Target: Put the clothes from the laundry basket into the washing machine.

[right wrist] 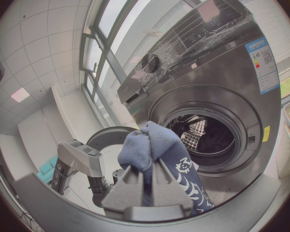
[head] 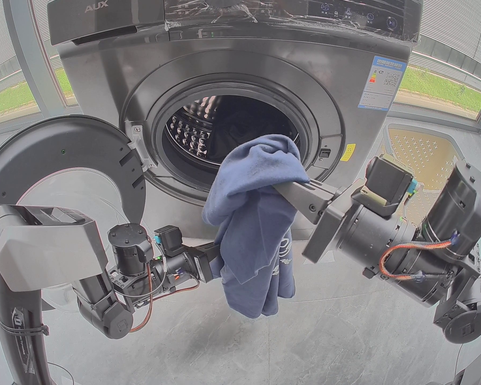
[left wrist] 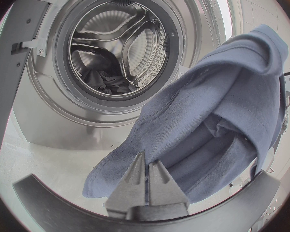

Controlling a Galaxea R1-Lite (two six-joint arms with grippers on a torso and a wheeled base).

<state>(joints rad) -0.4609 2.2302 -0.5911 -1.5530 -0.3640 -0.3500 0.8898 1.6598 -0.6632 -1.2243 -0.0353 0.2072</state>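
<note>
Closest to me is my right gripper (right wrist: 147, 171), clamped tight on a bunched fold near the top of the blue shirt (head: 251, 225). The cloth humps over the fingers and the rest hangs free below them. My left gripper (left wrist: 148, 160) sits at about 8 o'clock from the shirt's middle in the head view. Its fingers are pressed together at the lower edge of the fabric, and they look to me to be pinching that edge.

The shirt hangs in the air in front of the washing machine (head: 117, 76), touching neither the floor nor the machine as far as I can see. The drum opening (head: 235, 129) is at 12 o'clock from it, just behind. The door (head: 64, 151) is swung wide open at 9 o'clock, and the laundry basket (head: 427, 156) stands at 3 o'clock. A dark garment (left wrist: 106, 81) already lies in the bottom of the drum.

I judge the shirt to be light, limp and hard to damage. It has no stiffness at all, so wherever I am not holding it, it sags. The knit should not slide out of a firm pinch. A thick gathered fold is the best place to grip, since a single layer could stretch or slip. The hanging tail is what I worry about: it may drape over the door seal, so the low hold should lift it in.
</note>
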